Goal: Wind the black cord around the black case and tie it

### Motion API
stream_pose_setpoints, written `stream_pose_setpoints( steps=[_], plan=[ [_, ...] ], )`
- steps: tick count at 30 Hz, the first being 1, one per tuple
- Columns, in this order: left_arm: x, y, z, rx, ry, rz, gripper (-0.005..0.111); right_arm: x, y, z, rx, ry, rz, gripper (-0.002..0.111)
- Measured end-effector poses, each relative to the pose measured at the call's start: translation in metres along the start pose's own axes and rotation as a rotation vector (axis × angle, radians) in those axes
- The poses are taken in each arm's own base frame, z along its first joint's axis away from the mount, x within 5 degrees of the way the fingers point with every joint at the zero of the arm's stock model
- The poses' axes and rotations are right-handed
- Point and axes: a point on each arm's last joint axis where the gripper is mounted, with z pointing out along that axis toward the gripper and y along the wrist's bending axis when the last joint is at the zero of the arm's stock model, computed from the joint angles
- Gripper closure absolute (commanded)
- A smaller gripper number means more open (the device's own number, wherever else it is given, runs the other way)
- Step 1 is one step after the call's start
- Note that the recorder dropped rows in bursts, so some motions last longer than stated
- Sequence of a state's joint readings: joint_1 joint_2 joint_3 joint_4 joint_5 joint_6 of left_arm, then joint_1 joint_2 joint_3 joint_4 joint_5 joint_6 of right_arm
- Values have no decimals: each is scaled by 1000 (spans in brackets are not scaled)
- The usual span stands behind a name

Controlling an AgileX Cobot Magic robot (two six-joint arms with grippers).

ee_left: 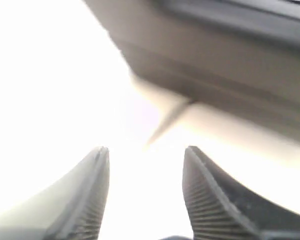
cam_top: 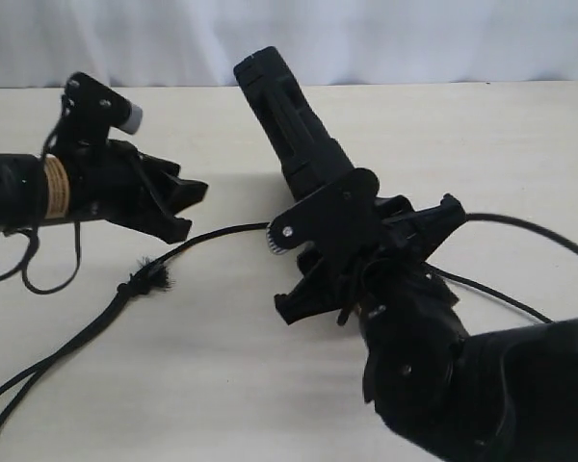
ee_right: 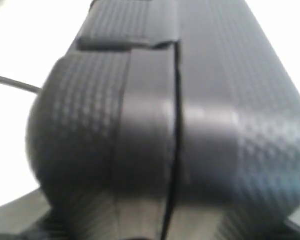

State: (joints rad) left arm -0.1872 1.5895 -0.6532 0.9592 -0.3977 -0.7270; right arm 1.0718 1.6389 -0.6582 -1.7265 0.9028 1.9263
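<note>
left claw (cam_top: 188, 210) (ee_left: 145, 195): our two ribbed fingers (ee_left: 92, 200) stand well apart with nothing between them; the claw hangs over the tabletop (cam_top: 482, 135).
right claw (cam_top: 339, 200): closed on one end of the black case (cam_top: 289, 115) (ee_right: 155, 125), the only thing we hold there.
black case: it juts out ahead of the right claw at a tilt, its far end lifted clear of the tabletop; it fills the right wrist view.
black cord (cam_top: 222, 231): it comes out from under the right claw, passes near the left claw's tips without touching them, and trails off across the tabletop beside the left arm.
tuft (cam_top: 149, 279): frayed, by a knot in the cord, near the left claw and well apart from the right claw.
streak: thin, dark and blurred ahead of the left claw in its wrist view; we cannot tell what it is.
count: we see two claws, one case, one cord and one tuft.
</note>
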Motion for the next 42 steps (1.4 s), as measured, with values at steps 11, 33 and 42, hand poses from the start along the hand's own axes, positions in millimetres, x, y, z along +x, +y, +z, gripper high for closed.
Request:
stream_pose_setpoints(
  steps=[11,33,42],
  plan=[
    [-16,-26,-16,-388,368,115,63,3,-14,13,11,47,36,104],
    [35,13,14,-245,919,-103,80,3,-12,12,-29,55,20,104],
    [29,20,24,-150,757,-173,59,3,-11,12,-37,56,13,104]
  ],
)
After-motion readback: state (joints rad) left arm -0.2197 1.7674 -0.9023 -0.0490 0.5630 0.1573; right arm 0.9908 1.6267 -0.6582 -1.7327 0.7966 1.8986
